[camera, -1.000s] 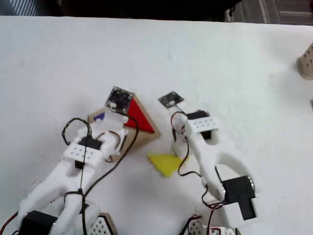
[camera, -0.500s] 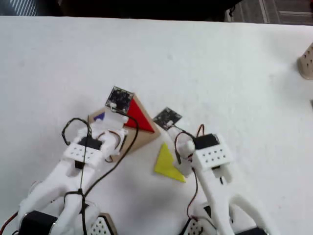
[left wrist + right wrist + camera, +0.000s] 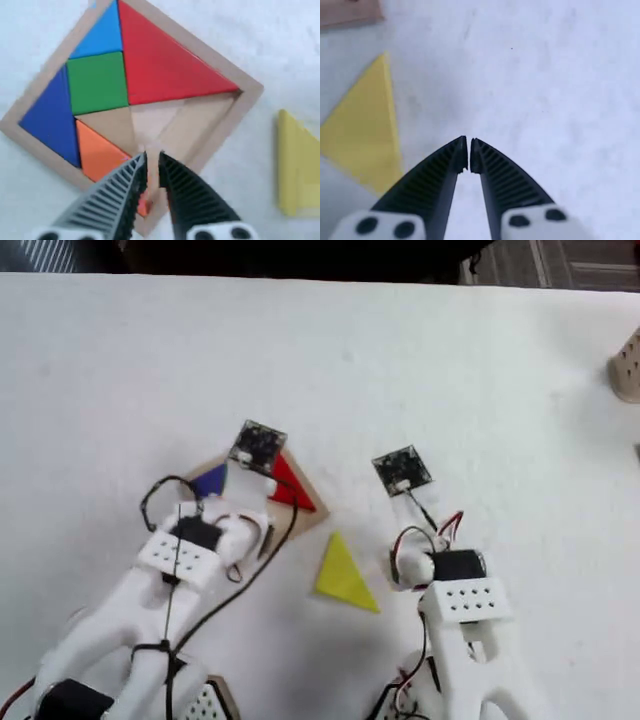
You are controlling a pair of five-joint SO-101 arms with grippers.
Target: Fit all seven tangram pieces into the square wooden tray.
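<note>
The square wooden tray (image 3: 250, 92) lies turned like a diamond under my left arm (image 3: 185, 550). In it sit a large red triangle (image 3: 160, 65), a light blue triangle (image 3: 102, 35), a green square (image 3: 97, 82), a dark blue triangle (image 3: 50, 117) and an orange parallelogram (image 3: 97, 155). Bare wood shows in the rest. My left gripper (image 3: 152, 161) hangs shut over the tray's near corner, holding nothing. A yellow triangle (image 3: 343, 575) lies flat on the table beside the tray. My right gripper (image 3: 468, 156) is shut and empty over bare table, next to that yellow triangle (image 3: 362, 125).
The white table (image 3: 450, 360) stretches open behind and to the right. A beige perforated object (image 3: 627, 365) stands at the right edge. A corner of the tray (image 3: 350, 12) peeks into the right wrist view.
The right arm has pulled back and to the right, away from the yellow triangle, which turned and now lies alone. The left arm has shifted slightly, uncovering more of the blue piece.
</note>
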